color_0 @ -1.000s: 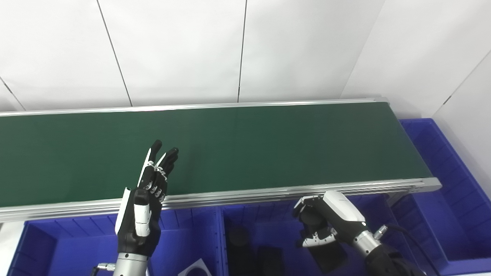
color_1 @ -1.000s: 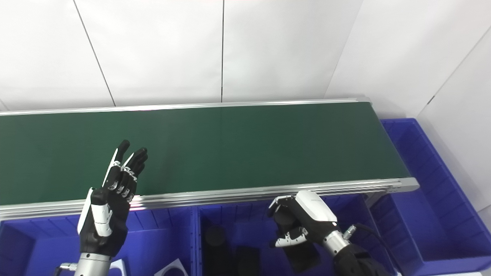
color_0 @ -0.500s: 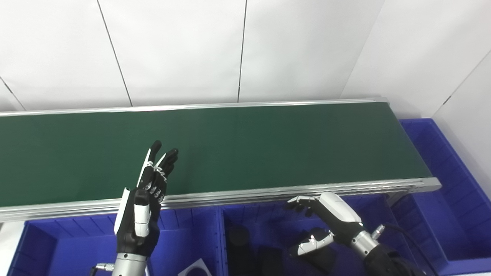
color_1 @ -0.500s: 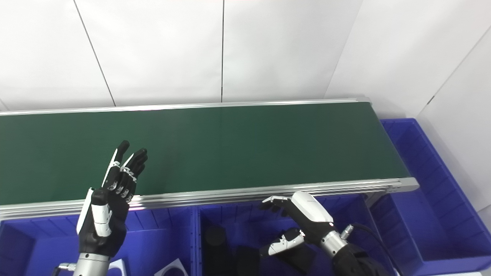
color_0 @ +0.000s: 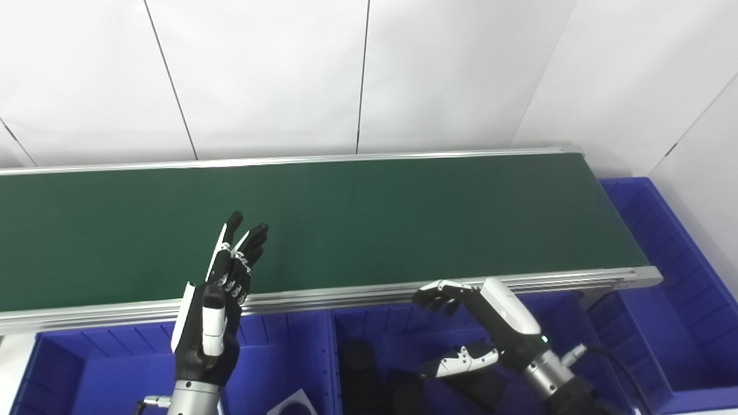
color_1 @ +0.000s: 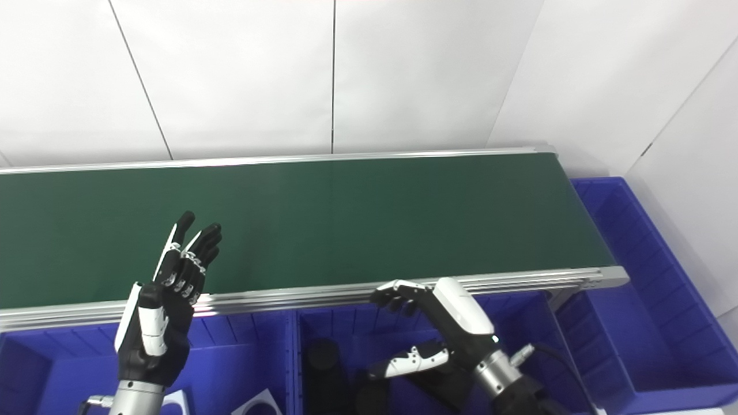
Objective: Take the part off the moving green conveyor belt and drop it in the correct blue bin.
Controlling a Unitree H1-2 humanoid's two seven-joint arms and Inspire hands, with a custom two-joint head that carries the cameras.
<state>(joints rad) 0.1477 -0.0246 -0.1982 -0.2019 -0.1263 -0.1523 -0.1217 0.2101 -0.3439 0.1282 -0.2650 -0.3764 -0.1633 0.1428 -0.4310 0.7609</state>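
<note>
Black part now lying in middle blue bin, below right hand, beside other dark parts; exact resting pose not discernible. One second ago part was clenched in right hand over same bin; since then fingers spread wide, thumb apart, nothing held. Release judged complete. Green conveyor belt seen bare of parts. Left hand unchanged at belt's near edge, raised, fingers extended, empty. Next part presumably awaited. White parts noted in left bin.
</note>
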